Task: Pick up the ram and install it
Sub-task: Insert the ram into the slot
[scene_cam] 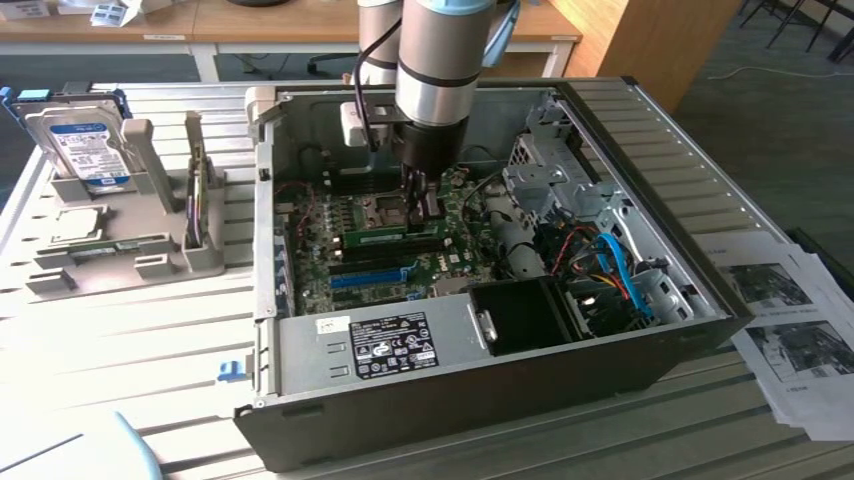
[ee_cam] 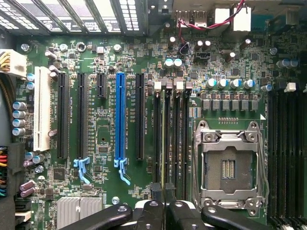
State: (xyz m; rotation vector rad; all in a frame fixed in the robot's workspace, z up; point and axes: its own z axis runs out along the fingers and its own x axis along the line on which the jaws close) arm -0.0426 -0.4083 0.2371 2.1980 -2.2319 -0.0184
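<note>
While the robot arm is reaching down into an open PC case point(scene_cam: 641, 130), its gripper point(scene_cam: 423, 212) is clamping narrowly on the ram point(scene_cam: 390, 238), a thin green stick standing on its long edge just under the fingertips. The ram is sitting at the black memory slots point(ee_cam: 178, 139) on the motherboard point(ee_cam: 105, 62). Whether it is fully seated, can't tell.

In the wrist view the gripper point(ee_cam: 165, 194) is hanging over those slots w/ its dark fingers point(ee_cam: 156, 191) nearly meeting. The slots are lying between a long blue slot point(ee_cam: 120, 120) and the empty metal CPU socket point(ee_cam: 228, 167).

In the exterior view, the power supply point(scene_cam: 387, 340) w/ its black label is sitting at the case's near edge. Outside the case, toward the exterior view's left, a silver hard drive point(scene_cam: 83, 145) w/ a blue-white label is standing in a grey holder point(scene_cam: 80, 275). Printed sheets point(scene_cam: 787, 320) are lying on the table toward the exterior view's right.
</note>
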